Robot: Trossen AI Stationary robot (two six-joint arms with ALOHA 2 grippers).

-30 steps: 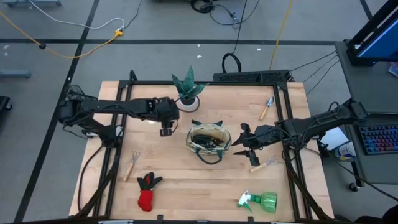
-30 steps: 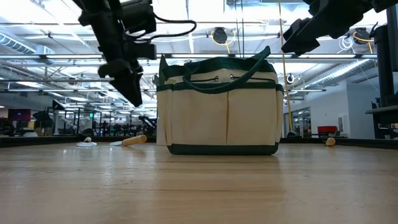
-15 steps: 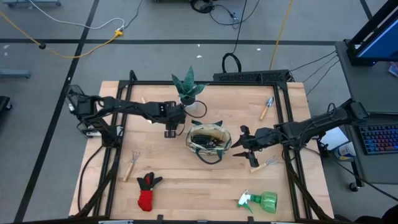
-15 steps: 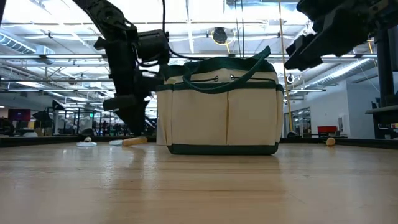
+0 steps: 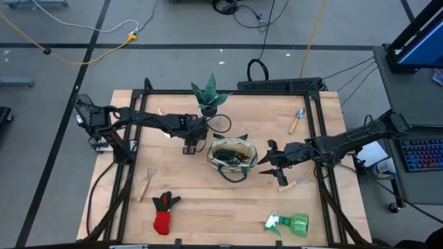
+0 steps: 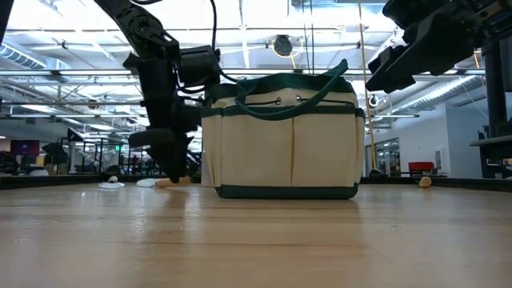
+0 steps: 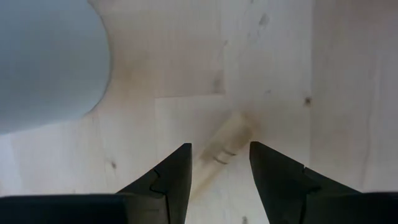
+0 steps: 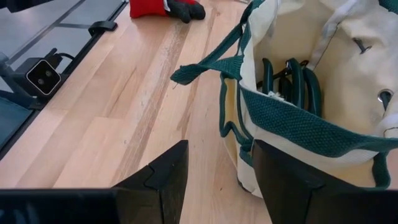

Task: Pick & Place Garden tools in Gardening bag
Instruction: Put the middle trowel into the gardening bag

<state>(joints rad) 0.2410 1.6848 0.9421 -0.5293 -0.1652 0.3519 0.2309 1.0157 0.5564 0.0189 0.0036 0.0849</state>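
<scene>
The beige gardening bag (image 5: 232, 158) with green trim stands at the table's middle. Green-handled shears (image 8: 292, 78) lie inside it. My left gripper (image 5: 188, 146) points down just left of the bag, near the white plant pot (image 7: 43, 56). It is open, low over the table, with one finger on each side of a pale wooden tool handle (image 7: 224, 146) that lies flat on the wood. My right gripper (image 5: 266, 160) hangs open above the table, just right of the bag's rim (image 8: 298, 124).
A spiky plant (image 5: 210, 100) stands behind the left gripper. A trowel (image 5: 297, 119) lies far right and a small fork (image 5: 296, 182) near the right gripper. A hand rake (image 5: 146, 182), a red-black glove (image 5: 165, 211) and a green spray bottle (image 5: 291, 224) lie toward the near edge.
My left gripper has sunk toward the table and moved a little toward the bag, rolling slightly. It now stands low around the wooden handle and has stayed open. My right gripper has dropped slightly beside the bag.
</scene>
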